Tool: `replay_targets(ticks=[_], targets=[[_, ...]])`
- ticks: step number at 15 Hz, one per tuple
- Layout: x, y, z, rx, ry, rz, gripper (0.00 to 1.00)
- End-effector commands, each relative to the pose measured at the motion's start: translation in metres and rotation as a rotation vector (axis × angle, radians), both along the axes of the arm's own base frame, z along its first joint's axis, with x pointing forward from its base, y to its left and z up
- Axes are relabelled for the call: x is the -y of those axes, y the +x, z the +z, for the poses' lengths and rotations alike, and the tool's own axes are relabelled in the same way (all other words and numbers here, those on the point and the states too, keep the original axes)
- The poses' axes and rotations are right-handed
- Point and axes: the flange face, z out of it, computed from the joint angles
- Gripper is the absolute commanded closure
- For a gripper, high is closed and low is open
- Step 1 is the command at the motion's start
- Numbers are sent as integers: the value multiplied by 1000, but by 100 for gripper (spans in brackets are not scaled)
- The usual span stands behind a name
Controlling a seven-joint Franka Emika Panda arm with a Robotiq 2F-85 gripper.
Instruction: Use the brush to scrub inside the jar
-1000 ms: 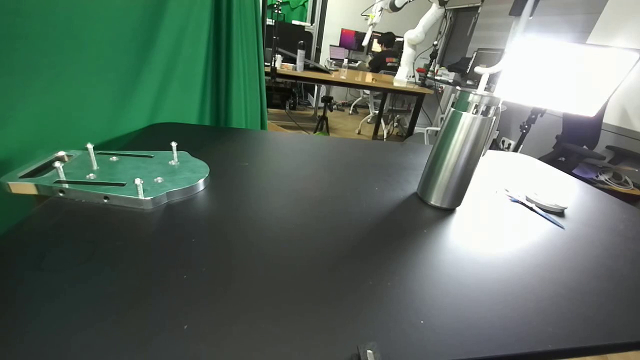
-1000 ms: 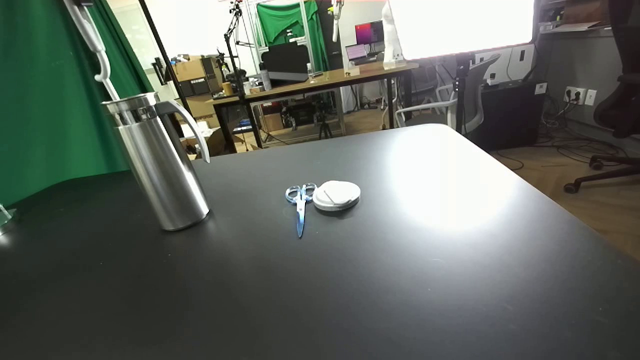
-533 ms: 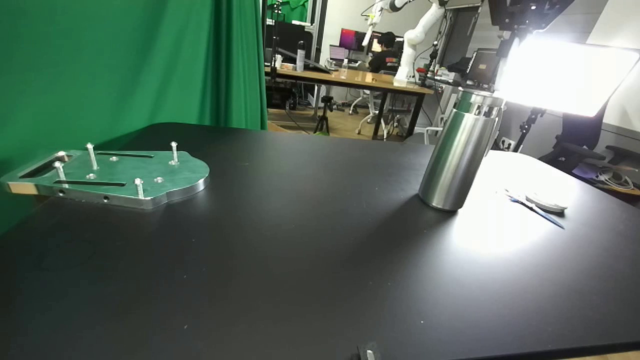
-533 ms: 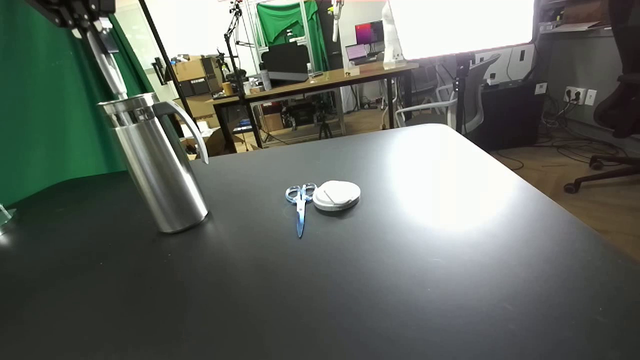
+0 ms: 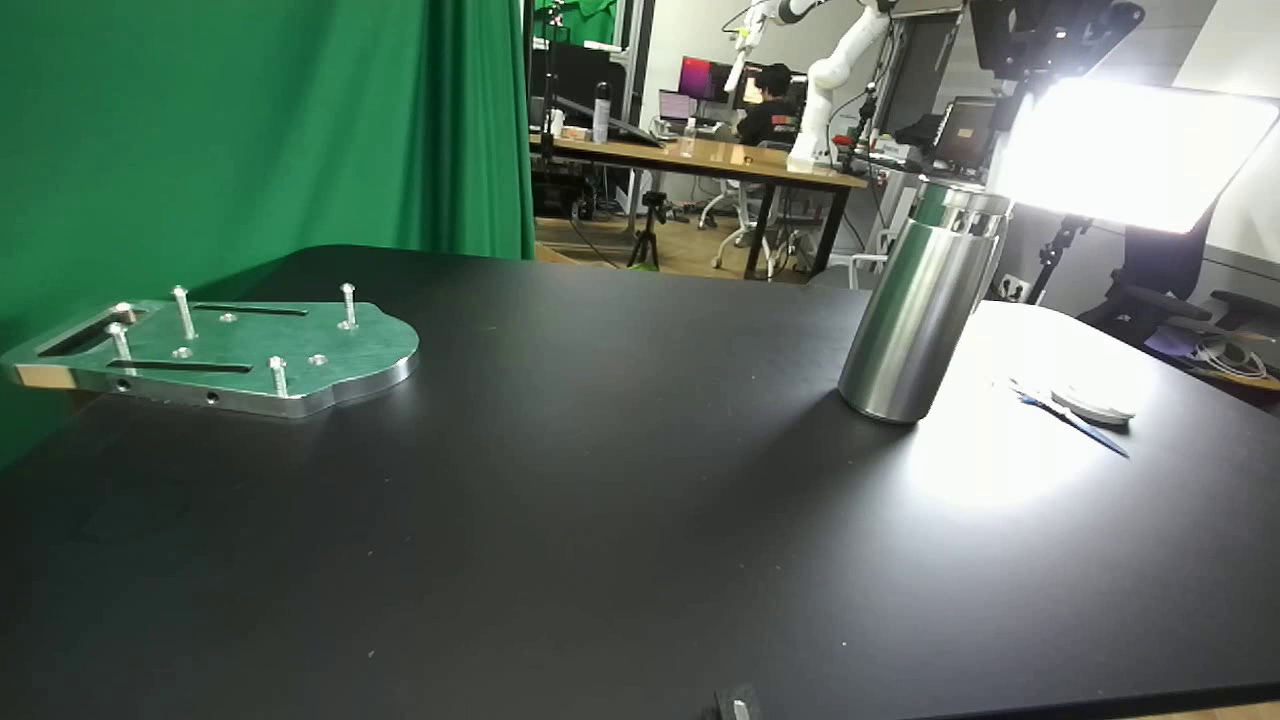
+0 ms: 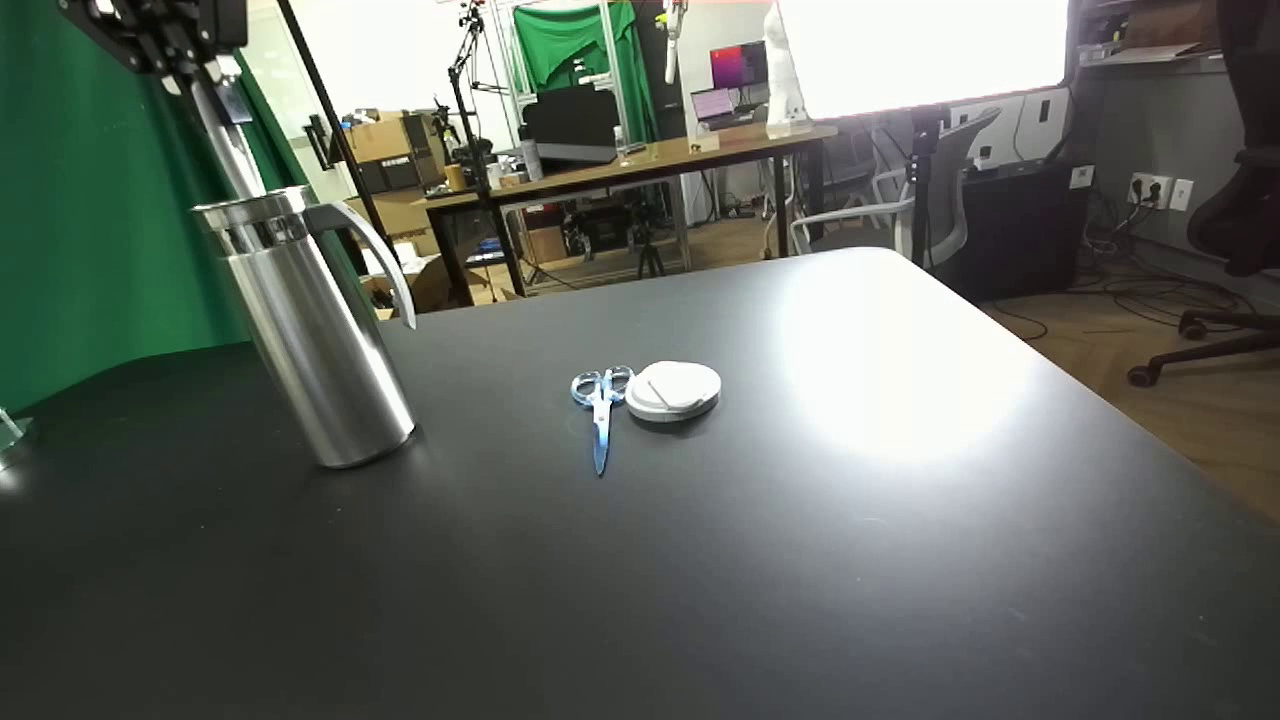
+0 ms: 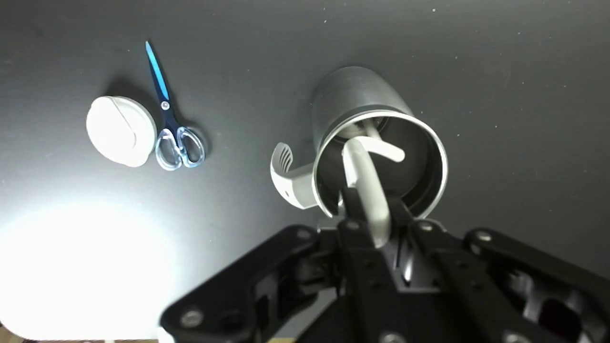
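- My gripper (image 7: 374,206) is grasping the brush (image 7: 363,174): fingers (image 7: 352,206) clamped on both sides of its thick white shaft, right over the jar (image 6: 320,345).
- Jar = shiny silver, stands mouth-up on the blk table (image 5: 550,500), directly below me.
- Brush goes down thru the jar's mouth. In the wrist view its bent white neck shows inside the circle of the rim (image 7: 444,164), w/ a thinner stem running deeper.
- Brush's low end is hidden in the jar, so I can't tell if it's touching wall or bottom.
- Jar's handle (image 6: 385,256): pale, curving out & down on one side.
- Scissors (image 7: 166,105): flat on the table, nr the jar, on its handle side; blue blades, see-thru loops.
- White round case (image 7: 119,131): just beside the scissors' loops, a bit farther from the jar; can't tell if case & scissors touch.
- Metal plate (image 5: 250,340) w/ upright pegs (image 5: 185,315): well apart from the jar, opp. side from the scissors.
- Bright white panel (image 6: 920,50): in bg, past the table edge, well apart from the jar; glare (image 6: 900,350) lies on the table, jar's handle side.
- Green curtain (image 6: 90,250): hangs behind the jar in an exterior view.
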Motion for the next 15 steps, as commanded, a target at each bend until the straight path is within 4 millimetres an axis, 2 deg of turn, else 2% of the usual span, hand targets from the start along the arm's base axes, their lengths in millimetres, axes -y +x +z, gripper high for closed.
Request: replay_targets(ticks=[1, 7, 10, 12, 15], targets=[[-3, -10, 34, 31, -8, 9, 96], [-22, -29, 99, 101, -1, 53, 96], [-29, -35, 123, 142, -7, 68, 96], [-27, -34, 125, 168, -17, 73, 96], [-12, -24, 103, 192, 2, 100, 96]])
